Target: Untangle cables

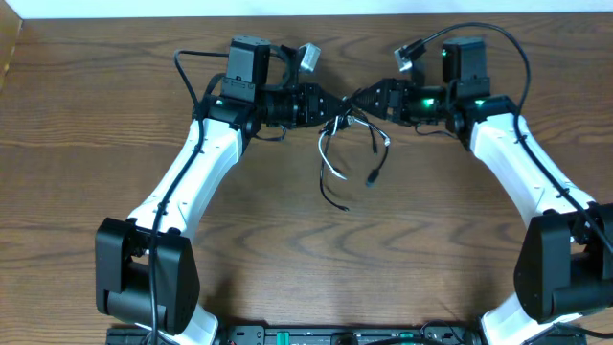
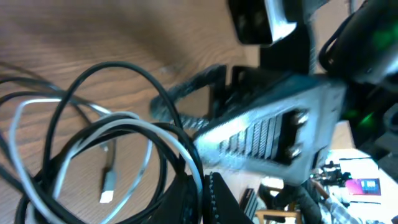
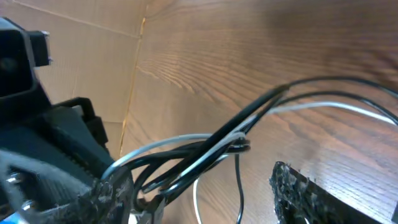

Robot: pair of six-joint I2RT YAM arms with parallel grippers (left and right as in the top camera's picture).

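The cables (image 1: 347,144), one black and one white cord, hang in tangled loops between the two arms at the table's far middle. My left gripper (image 1: 332,109) is shut on the cables, and in the left wrist view both cords (image 2: 121,119) run into its closed jaws (image 2: 204,200). A white plug end (image 2: 107,186) hangs in the air below the loops. My right gripper (image 1: 369,99) faces the left one and stands open. In the right wrist view the cables (image 3: 249,127) cross the gap (image 3: 205,193) close to its left finger (image 3: 112,194).
The wooden table (image 1: 287,249) is bare below the cables. A black plug end (image 1: 370,179) dangles toward the table's middle. The two gripper heads nearly touch, and each arm's own thick black wires (image 1: 187,72) loop beside it.
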